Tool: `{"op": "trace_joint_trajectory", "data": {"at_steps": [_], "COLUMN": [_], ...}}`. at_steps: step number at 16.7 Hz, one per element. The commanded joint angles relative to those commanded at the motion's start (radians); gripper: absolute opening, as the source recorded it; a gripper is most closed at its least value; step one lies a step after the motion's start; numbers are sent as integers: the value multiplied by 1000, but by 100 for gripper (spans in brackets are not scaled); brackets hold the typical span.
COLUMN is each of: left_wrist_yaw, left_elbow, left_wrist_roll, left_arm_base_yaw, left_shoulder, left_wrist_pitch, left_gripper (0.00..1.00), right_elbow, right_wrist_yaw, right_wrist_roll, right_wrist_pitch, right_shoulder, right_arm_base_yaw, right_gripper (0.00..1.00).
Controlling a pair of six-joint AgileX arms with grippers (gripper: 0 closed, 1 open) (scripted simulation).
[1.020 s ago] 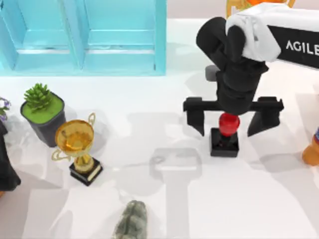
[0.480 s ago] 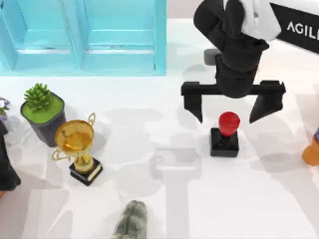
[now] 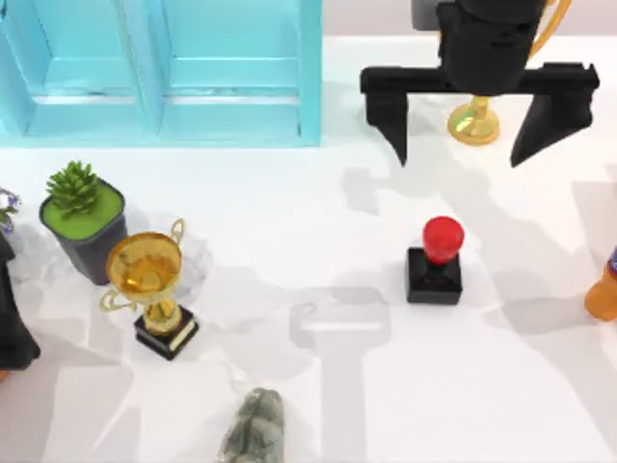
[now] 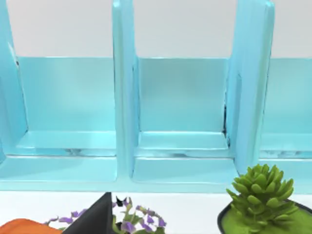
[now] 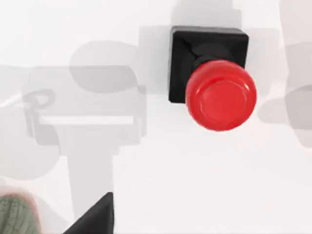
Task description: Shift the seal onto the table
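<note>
The seal (image 3: pixel 435 258), a red knob on a black square base, stands upright on the white table (image 3: pixel 308 203) right of centre. The right wrist view looks down on the seal (image 5: pixel 218 87), which rests alone on the table (image 5: pixel 195 185). My right gripper (image 3: pixel 460 159) hangs open well above and behind the seal, near the table's back edge, with nothing between its fingers. My left arm (image 3: pixel 10 323) sits parked at the table's left edge.
A turquoise cabinet (image 3: pixel 164 77) fills the back left. A potted succulent (image 3: pixel 82 217) and a gold trophy (image 3: pixel 149 282) stand at the left, and a grey stone lump (image 3: pixel 253 431) lies at the front. Another gold trophy's foot (image 3: pixel 474 122) is behind my right gripper. An orange object (image 3: pixel 604 287) stands at the right edge.
My right gripper, open throughout, has risen off the seal and drawn back toward the rear of the table. The seal has stayed in place.
</note>
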Motion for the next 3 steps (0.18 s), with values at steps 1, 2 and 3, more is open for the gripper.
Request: {"op": "trace_joint_trajectory", "data": {"at_steps": [1, 2, 3], "left_wrist_yaw": [0, 0, 0], "left_elbow": [0, 0, 0], "left_wrist_roll": [0, 0, 0], "left_arm_base_yaw": [0, 0, 0], "left_shoulder": [0, 0, 0], "left_wrist_pitch": [0, 0, 0], "left_gripper": [100, 100, 100], "right_elbow": [19, 27, 27], "right_wrist_yaw": [1, 1, 1], "right_wrist_roll": [-1, -1, -1], "right_wrist_pitch": [-19, -27, -27], "right_shoulder": [-2, -3, -3], "right_arm_base_yaw": [-1, -2, -2], "right_gripper": [100, 100, 100]}}
